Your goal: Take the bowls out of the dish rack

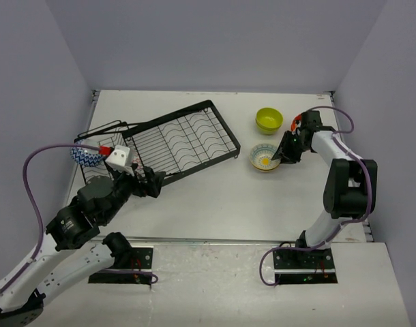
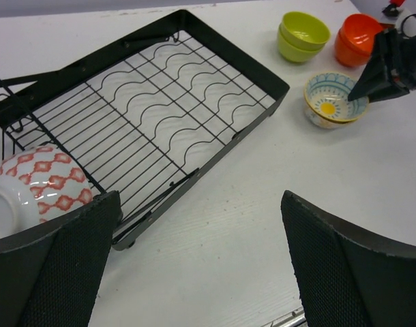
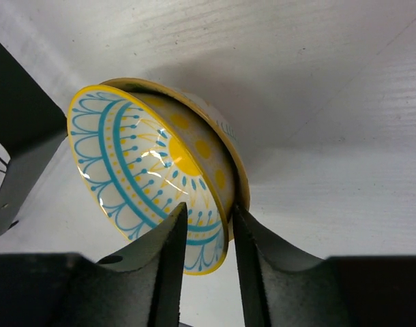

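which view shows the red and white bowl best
Left wrist: the red-and-white bowl sits in the dish rack, pattern clear. In the top external view the left arm hides it; right wrist misses it.

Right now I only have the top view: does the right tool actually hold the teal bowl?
Observer: No. The right wrist view shows the right tool letting go of the teal bowl's rim, one finger inside, one outside.
Reviewer: Any bowls out besides teal and green?
Observer: An orange bowl stands beside the green bowl, mostly hidden in your view.
Reviewer: Any bowl in the rack I can't see?
Observer: A red-and-white bowl sits at the rack end, by the open, empty left tool.
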